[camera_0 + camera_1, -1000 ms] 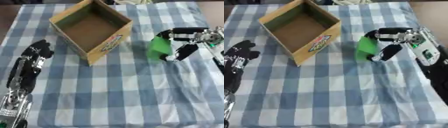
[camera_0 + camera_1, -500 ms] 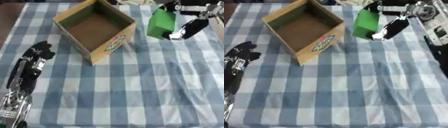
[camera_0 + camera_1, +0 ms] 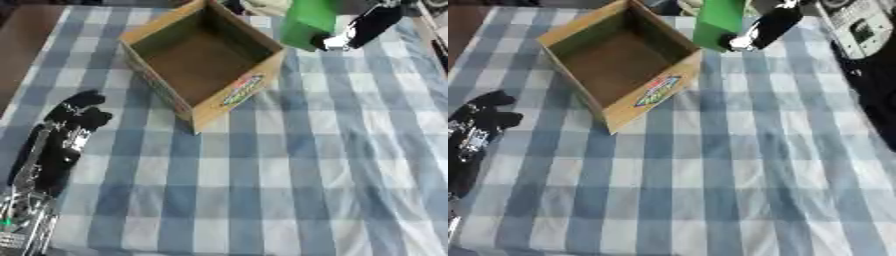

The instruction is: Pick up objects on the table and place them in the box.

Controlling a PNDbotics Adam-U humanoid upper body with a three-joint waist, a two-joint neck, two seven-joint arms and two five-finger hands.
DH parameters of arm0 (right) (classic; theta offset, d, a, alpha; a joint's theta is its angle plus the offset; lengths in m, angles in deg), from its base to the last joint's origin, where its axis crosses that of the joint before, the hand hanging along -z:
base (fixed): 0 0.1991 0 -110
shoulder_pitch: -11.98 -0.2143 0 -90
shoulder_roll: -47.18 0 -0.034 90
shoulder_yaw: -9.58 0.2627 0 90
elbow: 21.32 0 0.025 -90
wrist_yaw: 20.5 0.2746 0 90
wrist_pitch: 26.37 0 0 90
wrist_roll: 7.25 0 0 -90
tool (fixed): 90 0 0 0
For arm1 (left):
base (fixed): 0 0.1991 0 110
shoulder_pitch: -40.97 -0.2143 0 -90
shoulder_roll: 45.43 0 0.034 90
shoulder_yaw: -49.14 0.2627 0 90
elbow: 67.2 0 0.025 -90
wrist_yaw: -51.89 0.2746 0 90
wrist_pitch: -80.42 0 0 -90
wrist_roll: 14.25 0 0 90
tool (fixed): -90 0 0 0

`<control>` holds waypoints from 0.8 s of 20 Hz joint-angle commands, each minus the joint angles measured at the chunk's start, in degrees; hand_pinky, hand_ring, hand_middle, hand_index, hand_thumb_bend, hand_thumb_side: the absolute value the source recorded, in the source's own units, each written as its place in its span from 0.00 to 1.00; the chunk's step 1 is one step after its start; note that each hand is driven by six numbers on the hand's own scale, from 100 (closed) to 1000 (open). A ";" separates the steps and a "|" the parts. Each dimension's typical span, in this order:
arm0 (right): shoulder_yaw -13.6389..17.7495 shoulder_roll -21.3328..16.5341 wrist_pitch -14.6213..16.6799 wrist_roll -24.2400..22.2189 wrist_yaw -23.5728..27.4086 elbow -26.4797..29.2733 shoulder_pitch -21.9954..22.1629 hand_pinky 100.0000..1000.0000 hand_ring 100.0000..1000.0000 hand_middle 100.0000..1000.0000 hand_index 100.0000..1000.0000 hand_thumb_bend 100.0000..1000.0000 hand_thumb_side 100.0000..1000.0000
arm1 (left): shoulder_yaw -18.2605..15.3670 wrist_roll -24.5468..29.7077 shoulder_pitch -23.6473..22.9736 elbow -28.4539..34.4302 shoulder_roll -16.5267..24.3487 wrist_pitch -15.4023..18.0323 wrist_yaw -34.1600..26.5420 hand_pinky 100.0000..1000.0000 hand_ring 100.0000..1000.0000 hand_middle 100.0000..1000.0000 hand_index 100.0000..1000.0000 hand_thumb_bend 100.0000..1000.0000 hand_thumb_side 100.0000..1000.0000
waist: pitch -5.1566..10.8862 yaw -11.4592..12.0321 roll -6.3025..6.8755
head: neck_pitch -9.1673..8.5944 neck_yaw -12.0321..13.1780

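The desk (image 3: 289, 200) is covered with a blue-and-white checked cloth (image 3: 350, 150) that reaches nearly every edge of both views.

An open cardboard box (image 3: 206, 60) stands on the cloth toward 11 o'clock, set askew so that one corner points toward 6 o'clock. Its interior is brown and nothing can be seen inside it. A coloured label (image 3: 242, 90) shows on the outer wall that faces 5 o'clock.

The right hand (image 3: 363, 25) enters from 1 o'clock. Its fingers (image 3: 765, 28) are curled against a green block-shaped object (image 3: 308, 22), with one dark finger lying down the object's right face. The opposite side of the hold is cut off by the top edge of the views. The green object sits tilted, just beside the box's far right corner at 1 o'clock. It is held clear of the cloth.

The left hand (image 3: 74, 116) is held above the cloth at 8 o'clock, well apart from the box. Its fingers are relaxed and only slightly bent, pointing toward 3 o'clock, and they hold nothing. The silver and black forearm (image 3: 31, 200) runs down to the lower left corner.

Pale objects (image 3: 262, 6) lie at the far edge at 12 o'clock; they cannot be made out.
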State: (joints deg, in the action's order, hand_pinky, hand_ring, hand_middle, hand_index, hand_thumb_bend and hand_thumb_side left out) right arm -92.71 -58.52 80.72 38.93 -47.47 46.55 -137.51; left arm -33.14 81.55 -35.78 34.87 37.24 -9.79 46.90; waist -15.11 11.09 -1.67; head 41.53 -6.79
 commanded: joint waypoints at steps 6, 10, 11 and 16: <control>1.70 2.62 0.21 -0.63 -5.70 -6.75 -3.60 0.87 0.88 0.92 0.79 0.00 0.41 | 2.17 3.23 2.05 0.37 -0.22 0.01 -0.28 0.80 0.69 0.75 0.84 0.42 0.56 | 1.08 3.76 -0.39 | -1.48 -4.39; 1.99 4.64 0.53 -0.82 -8.45 -9.60 -4.05 0.88 0.89 0.92 0.80 0.00 0.45 | 3.18 4.58 2.70 0.32 -0.76 -0.05 -0.30 0.80 0.69 0.75 0.84 0.41 0.56 | 0.99 5.44 -0.46 | -1.61 -5.99; 2.05 5.12 0.65 -0.77 -9.05 -10.24 -4.09 0.88 0.89 0.92 0.80 0.00 0.46 | 3.32 4.82 2.77 0.30 -0.86 -0.06 -0.31 0.80 0.69 0.75 0.84 0.41 0.56 | 0.95 5.69 -0.46 | -1.59 -6.13; 2.27 7.72 1.39 -0.47 -12.09 -13.36 -4.27 0.88 0.89 0.92 0.80 0.00 0.50 | 3.79 5.66 3.08 0.22 -1.15 -0.11 -0.32 0.80 0.69 0.75 0.84 0.41 0.56 | 0.73 6.56 -0.46 | -1.58 -6.48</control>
State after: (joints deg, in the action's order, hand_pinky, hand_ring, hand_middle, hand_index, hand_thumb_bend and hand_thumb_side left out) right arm -91.04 -50.51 81.78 38.36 -58.66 33.39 -140.24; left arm -29.41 86.84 -33.44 34.57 36.15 -9.99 46.85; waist -15.24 17.67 -2.28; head 40.69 -13.05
